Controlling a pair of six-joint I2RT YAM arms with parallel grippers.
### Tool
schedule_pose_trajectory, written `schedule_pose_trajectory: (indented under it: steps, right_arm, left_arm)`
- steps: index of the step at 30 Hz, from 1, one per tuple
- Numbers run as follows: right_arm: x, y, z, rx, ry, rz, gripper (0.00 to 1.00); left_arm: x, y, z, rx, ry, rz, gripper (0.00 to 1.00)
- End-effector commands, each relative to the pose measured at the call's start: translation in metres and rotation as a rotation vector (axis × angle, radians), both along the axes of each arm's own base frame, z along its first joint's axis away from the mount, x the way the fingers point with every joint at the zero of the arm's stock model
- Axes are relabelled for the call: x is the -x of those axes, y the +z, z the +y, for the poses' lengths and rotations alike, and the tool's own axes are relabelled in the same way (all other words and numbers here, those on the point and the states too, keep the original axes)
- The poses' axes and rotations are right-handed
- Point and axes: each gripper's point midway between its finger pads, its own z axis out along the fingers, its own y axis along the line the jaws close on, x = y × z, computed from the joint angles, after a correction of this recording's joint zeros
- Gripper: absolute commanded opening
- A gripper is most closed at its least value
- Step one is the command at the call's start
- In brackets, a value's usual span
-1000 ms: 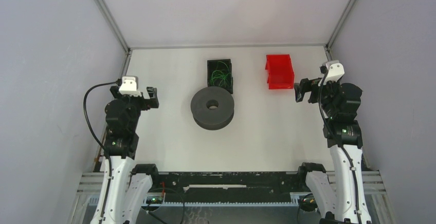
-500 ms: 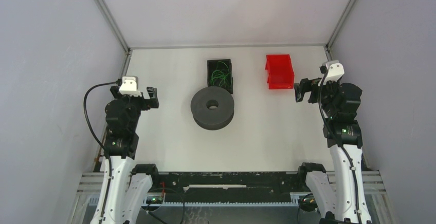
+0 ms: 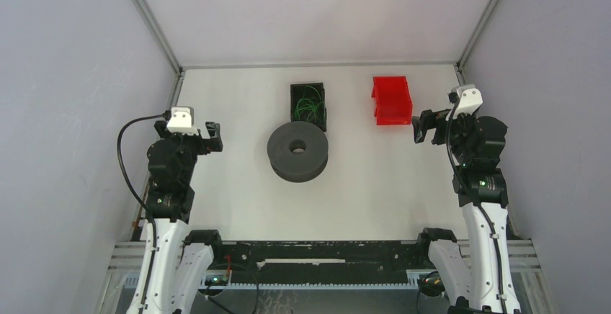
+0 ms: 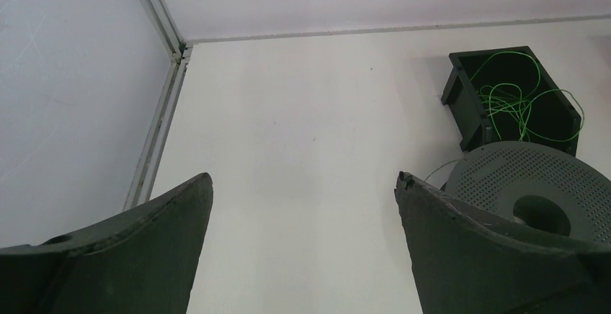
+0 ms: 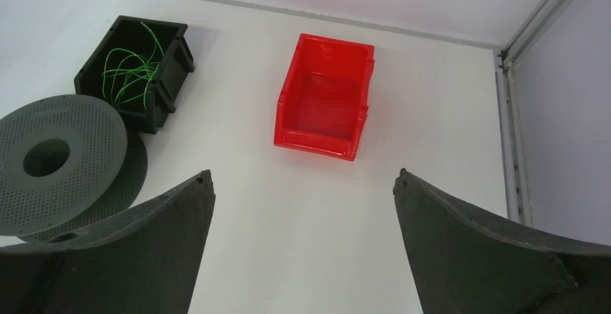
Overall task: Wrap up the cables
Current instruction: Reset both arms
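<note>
while nothing is picked up yet, top view: left gripper (image 3: 209,135) at mid left, right gripper (image 3: 425,127) at mid right, both well apart from work. green cables (image 3: 310,104) lie loose in black box (image 3: 294,105) at upper middle. grey spool (image 3: 297,152) just below box. red bin (image 3: 391,100) to its right.

left wrist view: fingers (image 4: 144,256) spread wide, nothing between.

right wrist view: fingers (image 5: 130,256) wide too, nothing held.

my guess at best way: come down over box, pinch one cable end only, lift slow so loops don't knot, other hand keeps spool steady.

no readable text or labels
</note>
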Motion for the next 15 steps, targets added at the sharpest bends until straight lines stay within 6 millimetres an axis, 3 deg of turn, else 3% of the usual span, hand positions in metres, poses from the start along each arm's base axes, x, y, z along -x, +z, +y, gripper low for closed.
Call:
schedule_pose_trajectory:
  steps: [1,15]
  right_arm:
    - [-0.0024,0.0091,-0.0027,0.01,-0.012,-0.039,1.0]
    - [-0.0021,0.0097,-0.0045,0.006,-0.022,-0.041,1.0]
  left_arm:
    - [0.0031,0.0433,0.0012,-0.005,0.002,-0.1,1.0]
    - [0.0032,0.0436,0.0031,-0.006,0.013,-0.1,1.0]
